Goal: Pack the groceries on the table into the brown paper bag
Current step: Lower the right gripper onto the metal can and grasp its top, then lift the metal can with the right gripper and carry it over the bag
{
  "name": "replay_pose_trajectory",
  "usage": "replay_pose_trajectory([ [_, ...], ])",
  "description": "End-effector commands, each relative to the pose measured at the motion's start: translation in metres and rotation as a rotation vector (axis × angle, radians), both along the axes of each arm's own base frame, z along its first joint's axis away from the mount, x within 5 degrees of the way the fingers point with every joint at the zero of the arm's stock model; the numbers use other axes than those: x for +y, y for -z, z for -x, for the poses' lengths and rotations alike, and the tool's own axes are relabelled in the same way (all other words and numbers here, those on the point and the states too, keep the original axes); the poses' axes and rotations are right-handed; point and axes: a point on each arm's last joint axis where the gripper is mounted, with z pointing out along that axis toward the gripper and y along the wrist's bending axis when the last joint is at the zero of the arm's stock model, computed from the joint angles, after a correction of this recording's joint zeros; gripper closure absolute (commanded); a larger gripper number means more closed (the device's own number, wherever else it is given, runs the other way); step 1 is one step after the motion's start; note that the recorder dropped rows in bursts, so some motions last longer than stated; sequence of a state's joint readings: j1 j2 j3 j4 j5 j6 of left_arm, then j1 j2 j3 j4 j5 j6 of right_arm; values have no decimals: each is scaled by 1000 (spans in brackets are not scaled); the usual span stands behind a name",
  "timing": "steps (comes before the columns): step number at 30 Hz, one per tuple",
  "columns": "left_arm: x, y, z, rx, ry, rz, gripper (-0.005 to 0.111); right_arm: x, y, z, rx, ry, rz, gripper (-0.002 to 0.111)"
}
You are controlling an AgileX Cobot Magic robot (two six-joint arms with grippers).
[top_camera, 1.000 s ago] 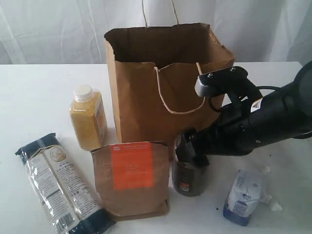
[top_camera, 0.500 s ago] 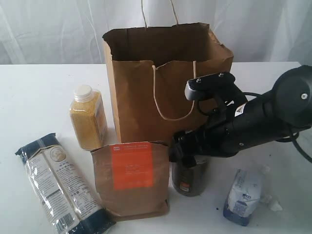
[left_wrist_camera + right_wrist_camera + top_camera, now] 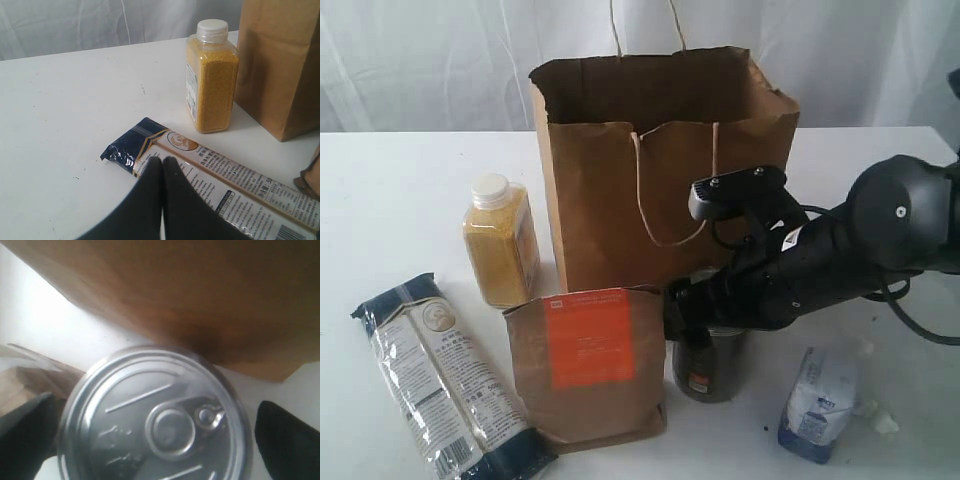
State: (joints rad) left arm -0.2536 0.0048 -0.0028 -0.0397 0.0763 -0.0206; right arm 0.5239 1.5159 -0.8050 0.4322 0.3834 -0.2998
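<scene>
My right pincer [image 3: 157, 437] gapes astride pull-tab can [image 3: 708, 372]; closing, one finger could snag brown orange-labelled pouch [image 3: 588, 365], tipping can.

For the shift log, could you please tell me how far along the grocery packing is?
Nothing shows as packed; the brown paper bag hides its inside. In hand: the open right gripper straddles the pull-tab can, not gripping yet. Left: that can, yellow-grain bottle, noodle packet, orange-labelled pouch and small blue-white packet, all on the table. The shut left gripper holds nothing.
</scene>
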Motion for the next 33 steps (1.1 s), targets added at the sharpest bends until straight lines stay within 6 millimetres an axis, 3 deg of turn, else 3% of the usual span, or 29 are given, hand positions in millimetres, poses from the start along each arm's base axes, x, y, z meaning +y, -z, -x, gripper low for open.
replay_pose_trajectory([
  [1, 0, 1, 0, -1, 4, 6, 107, 2, -1, -2, -27, 4, -7, 11],
  [5, 0, 1, 0, -1, 4, 6, 107, 2, 4, -4, -16, 5, 1, 16],
  [8, 0, 1, 0, -1, 4, 6, 107, 3, 10, -4, 14, 0, 14, 26],
  [15, 0, 1, 0, -1, 4, 6, 107, 2, 7, -2, 21, 4, 7, 82],
  [18, 0, 1, 0, -1, 4, 6, 107, -1, 1, 5, 27, 11, -5, 95],
  [26, 0, 1, 0, -1, 4, 6, 107, -14, -7, 30, 26, 2, -14, 101],
  [33, 0, 1, 0, -1, 4, 6, 107, -20, -31, 40, -50, -2, -61, 101],
])
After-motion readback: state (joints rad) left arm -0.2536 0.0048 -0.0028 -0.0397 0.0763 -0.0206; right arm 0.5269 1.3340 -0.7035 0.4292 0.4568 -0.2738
